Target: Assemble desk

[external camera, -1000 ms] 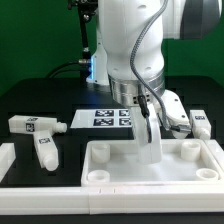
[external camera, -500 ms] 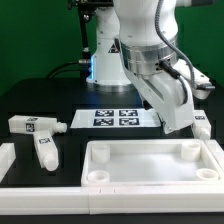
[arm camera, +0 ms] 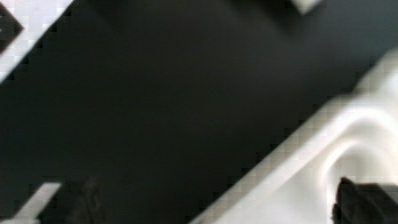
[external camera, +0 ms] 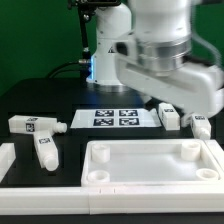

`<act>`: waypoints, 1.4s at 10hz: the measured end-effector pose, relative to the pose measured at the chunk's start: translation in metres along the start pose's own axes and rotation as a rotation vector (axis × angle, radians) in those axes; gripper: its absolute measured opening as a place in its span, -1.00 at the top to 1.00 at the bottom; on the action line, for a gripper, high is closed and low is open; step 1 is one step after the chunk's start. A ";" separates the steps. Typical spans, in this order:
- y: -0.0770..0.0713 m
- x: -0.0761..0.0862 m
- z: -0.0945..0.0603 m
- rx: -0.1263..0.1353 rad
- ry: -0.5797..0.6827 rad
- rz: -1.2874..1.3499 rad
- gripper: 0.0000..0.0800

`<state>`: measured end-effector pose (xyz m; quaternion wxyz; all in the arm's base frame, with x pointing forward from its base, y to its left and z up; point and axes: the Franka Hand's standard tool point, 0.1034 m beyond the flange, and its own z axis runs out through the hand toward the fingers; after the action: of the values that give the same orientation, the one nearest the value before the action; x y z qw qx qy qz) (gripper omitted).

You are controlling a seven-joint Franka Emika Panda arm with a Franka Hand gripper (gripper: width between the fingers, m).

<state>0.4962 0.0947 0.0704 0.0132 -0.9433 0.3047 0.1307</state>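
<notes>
Arm (external camera: 170, 70): swung up toward the exterior view's right since half a second earlier, blurred.
Gripper (arm camera: 210, 200): fingers wide apart, nothing between.
Tabletop panel (external camera: 150, 166): near centre, sockets bare.
Left legs (external camera: 35, 126): loose.
Right legs (external camera: 170, 117): loose, far side.
Meaning: probably fetching a right leg.

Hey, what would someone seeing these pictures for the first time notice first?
The big white robot arm, heavily blurred, fills the upper part of the exterior view. Below it, the rimmed white tabletop panel lies flat at the front, nothing standing in it. On the exterior view's left, a tagged leg and a second leg lie loose on the black table, and the marker board sits just behind the panel.
</notes>
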 end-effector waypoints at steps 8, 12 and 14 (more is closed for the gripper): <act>-0.040 -0.040 0.026 -0.017 0.032 -0.586 -0.62; -0.045 -0.052 0.041 -0.060 0.060 -0.701 -0.62; -0.041 -0.054 0.044 -0.038 0.096 -0.651 -0.62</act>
<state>0.4677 0.1633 0.0397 0.0221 -0.9964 -0.0152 0.0805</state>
